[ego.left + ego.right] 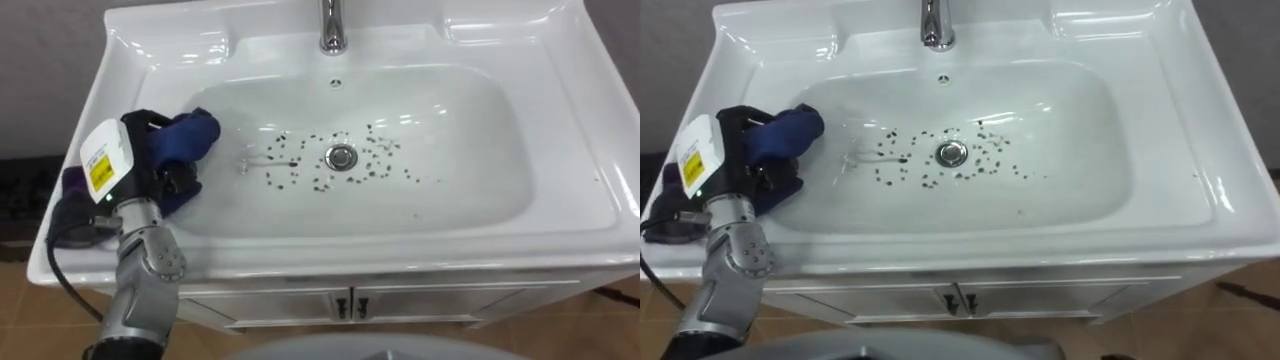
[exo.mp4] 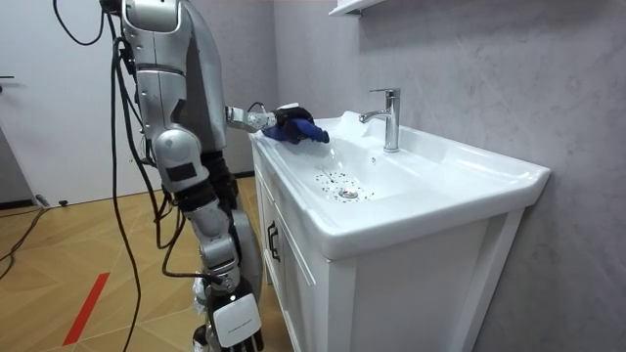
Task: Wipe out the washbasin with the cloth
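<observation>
The white basin (image 1: pixel 480 150) has many dark specks (image 1: pixel 375 170) scattered around its metal drain (image 1: pixel 342 156). My left hand (image 1: pixel 150 165) is at the basin's left slope, its fingers curled on a dark blue cloth (image 1: pixel 190 135) that lies bunched against the inner wall, left of the specks. In the room view the same hand (image 2: pixel 284 115) and the cloth (image 2: pixel 301 129) rest on the basin's far left end, and I stand at the cabinet's front.
A chrome faucet (image 1: pixel 332 25) rises at the back middle of the basin. Under the basin is a white cabinet with two small door handles (image 1: pixel 350 303). A grey wall (image 2: pixel 489 68) stands behind it, and wood floor (image 2: pixel 98 274) surrounds it.
</observation>
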Robot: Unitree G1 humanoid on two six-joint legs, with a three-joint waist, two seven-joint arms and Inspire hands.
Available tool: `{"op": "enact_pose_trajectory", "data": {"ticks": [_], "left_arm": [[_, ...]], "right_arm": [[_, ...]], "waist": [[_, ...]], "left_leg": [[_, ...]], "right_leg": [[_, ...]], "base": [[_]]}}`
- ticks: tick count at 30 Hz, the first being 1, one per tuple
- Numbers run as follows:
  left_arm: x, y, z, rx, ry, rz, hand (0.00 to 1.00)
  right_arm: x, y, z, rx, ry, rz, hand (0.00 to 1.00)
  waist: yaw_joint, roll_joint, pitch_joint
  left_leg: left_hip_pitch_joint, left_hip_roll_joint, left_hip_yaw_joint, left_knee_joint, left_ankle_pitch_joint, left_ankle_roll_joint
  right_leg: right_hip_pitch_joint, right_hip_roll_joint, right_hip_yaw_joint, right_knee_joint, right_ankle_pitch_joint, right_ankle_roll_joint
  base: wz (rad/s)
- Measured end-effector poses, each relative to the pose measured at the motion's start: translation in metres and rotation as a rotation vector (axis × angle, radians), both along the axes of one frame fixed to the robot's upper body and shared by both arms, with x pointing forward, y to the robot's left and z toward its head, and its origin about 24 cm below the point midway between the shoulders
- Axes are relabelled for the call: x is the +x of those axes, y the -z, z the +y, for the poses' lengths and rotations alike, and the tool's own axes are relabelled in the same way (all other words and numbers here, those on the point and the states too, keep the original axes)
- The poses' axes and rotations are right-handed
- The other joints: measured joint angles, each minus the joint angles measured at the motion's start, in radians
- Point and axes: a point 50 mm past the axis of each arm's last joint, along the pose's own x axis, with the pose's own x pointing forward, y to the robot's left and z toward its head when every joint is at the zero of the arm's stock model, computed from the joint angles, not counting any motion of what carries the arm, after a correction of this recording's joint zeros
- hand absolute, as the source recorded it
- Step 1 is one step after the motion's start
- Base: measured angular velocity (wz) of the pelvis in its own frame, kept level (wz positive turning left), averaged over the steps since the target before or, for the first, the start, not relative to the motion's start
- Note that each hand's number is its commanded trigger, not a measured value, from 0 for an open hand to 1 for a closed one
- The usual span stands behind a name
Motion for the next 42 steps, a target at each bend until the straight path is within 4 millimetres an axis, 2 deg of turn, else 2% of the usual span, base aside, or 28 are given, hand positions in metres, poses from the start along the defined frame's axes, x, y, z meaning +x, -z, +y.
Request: {"op": "enact_pose_trajectory", "data": {"ticks": [5,13,23,33,38,42], "left_arm": [[0.006,-0.012,-0.015,-0.019,0.086,-0.077,1.0],[0.009,-0.029,-0.02,-0.016,0.12,-0.183,1.0],[0.009,-0.031,-0.02,-0.013,0.117,-0.206,1.0],[0.007,-0.02,-0.037,-0.032,0.179,-0.161,1.0],[0.003,-0.002,-0.036,-0.034,0.18,-0.073,1.0],[0.002,0.0,-0.037,-0.033,0.186,-0.061,1.0]], "right_arm": [[-0.001,0.001,0.003,0.013,-0.004,0.002,0.0],[-0.009,0.002,0.004,0.023,0.001,0.028,0.0],[-0.008,0.002,0.004,0.026,-0.004,0.03,0.0],[0.002,0.003,0.007,0.04,-0.034,0.013,0.0],[0.001,0.003,0.008,0.039,-0.02,0.014,0.0],[0.002,0.003,0.009,0.042,-0.019,0.008,0.0]], "waist": [[0.001,-0.006,0.0031],[-0.002,-0.006,0.0032],[-0.005,-0.007,0.0037],[-0.004,-0.011,0.0056],[-0.006,-0.01,0.0043],[-0.018,-0.012,0.0026]], "left_leg": [[0.0,0.0,0.001,0.0,0.0,0.0],[0.001,-0.001,0.004,0.001,0.0,0.0],[0.0,-0.001,0.005,0.0,0.0,0.0],[0.001,-0.001,0.016,-0.001,0.0,0.0],[0.001,-0.001,0.028,0.0,0.0,0.0],[-0.002,-0.001,0.032,-0.001,0.0,0.0]], "right_leg": [[-0.002,0.0,0.004,0.0,0.0,0.0],[-0.004,0.0,0.011,0.0,0.0,0.0],[-0.005,0.0,0.011,0.001,0.0,0.0],[-0.007,0.0,0.018,0.0,0.0,0.0],[-0.011,0.0,0.028,0.001,0.0,0.0],[-0.012,0.0,0.03,0.001,0.0,0.0]], "base": [[-0.01],[-0.01],[0.0],[-0.01],[-0.06],[-0.01]]}}
